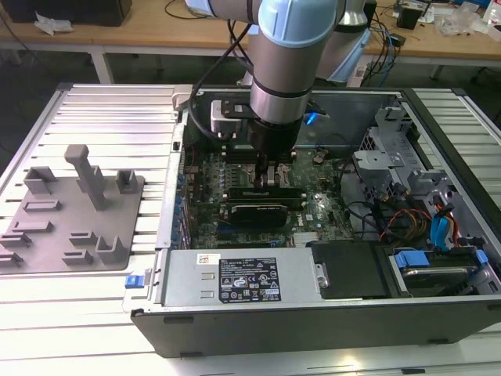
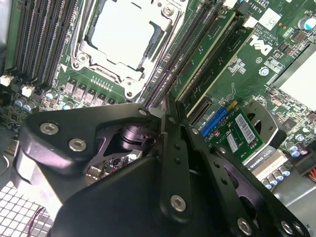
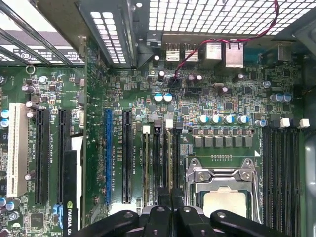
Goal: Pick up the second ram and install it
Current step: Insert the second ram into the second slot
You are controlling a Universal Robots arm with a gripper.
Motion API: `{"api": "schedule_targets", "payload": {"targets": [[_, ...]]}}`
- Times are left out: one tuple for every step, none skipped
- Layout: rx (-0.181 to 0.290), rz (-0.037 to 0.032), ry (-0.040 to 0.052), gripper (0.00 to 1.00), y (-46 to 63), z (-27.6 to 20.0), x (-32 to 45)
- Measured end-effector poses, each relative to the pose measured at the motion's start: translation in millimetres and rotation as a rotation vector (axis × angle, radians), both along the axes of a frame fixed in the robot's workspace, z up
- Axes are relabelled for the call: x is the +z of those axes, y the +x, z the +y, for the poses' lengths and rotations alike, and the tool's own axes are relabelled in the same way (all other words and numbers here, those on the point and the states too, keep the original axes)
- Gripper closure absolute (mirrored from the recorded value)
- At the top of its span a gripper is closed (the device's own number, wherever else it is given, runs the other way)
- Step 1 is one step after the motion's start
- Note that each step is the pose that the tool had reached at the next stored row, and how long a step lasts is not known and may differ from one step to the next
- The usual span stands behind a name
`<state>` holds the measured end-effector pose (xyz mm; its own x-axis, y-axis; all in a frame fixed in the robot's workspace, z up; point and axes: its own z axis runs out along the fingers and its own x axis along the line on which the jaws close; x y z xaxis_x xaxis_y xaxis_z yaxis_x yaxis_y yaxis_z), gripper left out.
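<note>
Worktop (image 1: pixel 94 110) of ribbed pale metal carries the open black computer case (image 1: pixel 313 329), w/ a green motherboard (image 3: pixel 232 94) lying flat inside. The second ram (image 2: pixel 210 50), a long narrow green circuit-board stick, stands edge-up in a slot just beside the square silver processor socket (image 2: pixel 123 34). The black two-fingered claw (image 2: pixel 167 111) is over the stick's middle. Claw fingers are pressed together, nothing visibly pinched; can't tell if the tips touch the stick.

Handling, my read: light, stiff and thin, but fragile. Chips & edge contacts won't like twist or side load. Best hold is on the bare long top edge or the short ends, force straight down the slot, no rocking.

In the way, big to small:
- Case walls & the silver power-supply box (image 1: pixel 235 278) hem the arm in.
- The black graphics card (image 1: pixel 254 211) lies near the slots.
- Empty black memory slots (image 3: pixel 281 168) sit on the socket's far side.
- Small white slot latches (image 3: pixel 169 123) are close by the tips.
</note>
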<state>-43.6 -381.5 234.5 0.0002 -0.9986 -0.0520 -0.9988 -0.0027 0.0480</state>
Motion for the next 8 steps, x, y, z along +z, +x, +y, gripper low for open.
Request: {"api": "schedule_targets", "payload": {"targets": [[0.0, 0.0, -0.0001, 0.91, 0.0, 0.0, 1.8], [0.0, 0.0001, -0.0002, 0.91, 0.0, 0.0, 3.5], [0.0, 0.0, 0.0, 0.91, 0.0, 0.0, 3.4], [0.0, -0.0007, -0.0001, 0.91, 0.0, 0.0, 3.4], [0.0, -0.0031, -0.0004, 0.91, -0.1, -0.1, 2.9], [0.0, -0.0046, -0.0003, 0.91, -0.1, -0.1, 2.6], [0.0, -0.0064, -0.0005, 0.91, -0.2, -0.1, 2.3], [0.0, -0.0066, -0.0004, 0.91, -0.2, -0.1, 2.3]]}}
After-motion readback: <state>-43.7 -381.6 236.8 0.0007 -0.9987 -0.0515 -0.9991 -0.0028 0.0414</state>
